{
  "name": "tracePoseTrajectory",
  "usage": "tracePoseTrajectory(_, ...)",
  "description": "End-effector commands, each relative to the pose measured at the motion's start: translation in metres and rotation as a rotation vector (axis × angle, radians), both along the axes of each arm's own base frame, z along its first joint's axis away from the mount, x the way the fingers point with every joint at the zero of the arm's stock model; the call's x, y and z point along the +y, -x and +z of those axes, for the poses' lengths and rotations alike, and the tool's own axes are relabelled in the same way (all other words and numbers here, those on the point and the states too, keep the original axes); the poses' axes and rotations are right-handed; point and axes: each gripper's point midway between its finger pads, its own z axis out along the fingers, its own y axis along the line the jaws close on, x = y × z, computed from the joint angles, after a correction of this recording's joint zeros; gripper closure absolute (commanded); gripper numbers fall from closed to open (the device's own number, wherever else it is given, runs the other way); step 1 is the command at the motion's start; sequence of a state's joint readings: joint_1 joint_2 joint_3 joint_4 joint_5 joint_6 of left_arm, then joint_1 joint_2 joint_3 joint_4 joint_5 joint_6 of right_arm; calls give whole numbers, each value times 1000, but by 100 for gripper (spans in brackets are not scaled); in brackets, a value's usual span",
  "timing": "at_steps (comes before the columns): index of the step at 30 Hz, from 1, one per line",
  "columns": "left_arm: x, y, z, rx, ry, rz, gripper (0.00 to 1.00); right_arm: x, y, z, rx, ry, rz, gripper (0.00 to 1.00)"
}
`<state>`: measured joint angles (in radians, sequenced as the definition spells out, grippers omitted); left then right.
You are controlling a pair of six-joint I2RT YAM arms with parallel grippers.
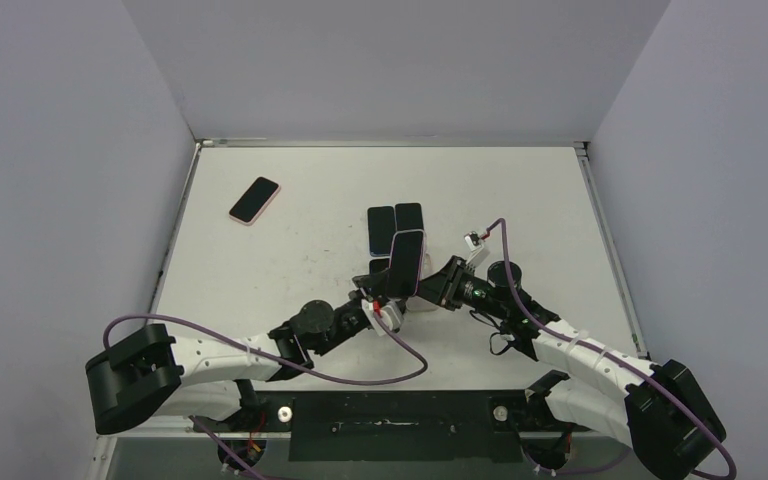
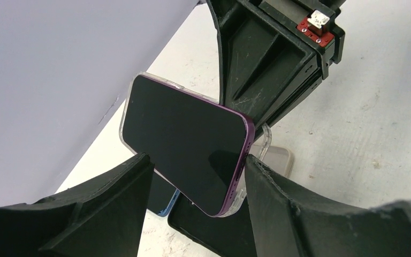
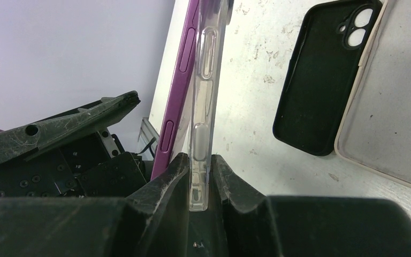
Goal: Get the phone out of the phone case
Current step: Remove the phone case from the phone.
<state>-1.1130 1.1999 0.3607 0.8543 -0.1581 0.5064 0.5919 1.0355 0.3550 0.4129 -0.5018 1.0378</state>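
Your right claw (image 3: 199,160) is pinched shut on the rim of the see-through plastic phone case (image 3: 206,80), holding it up on its edge near the middle of the top view. The purple phone with a dark screen (image 2: 187,144) is already partly out of that case. Your left claw (image 2: 195,159) has a finger on each side of the phone, but you cannot tell if it squeezes. A black soft case (image 3: 316,80) and a pale beige case (image 3: 390,107) lie on the white table (image 3: 257,139).
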Motion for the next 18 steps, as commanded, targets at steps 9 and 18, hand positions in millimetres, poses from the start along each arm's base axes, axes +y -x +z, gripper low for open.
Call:
tracePoseTrajectory(9,-9,-13,32,-94,65,66,47,13,0,62,-149,-121,42,100)
tracePoseTrajectory(18,-14,-10,6,-99,-50,82,66,10,1,73,-171,-124,30,100)
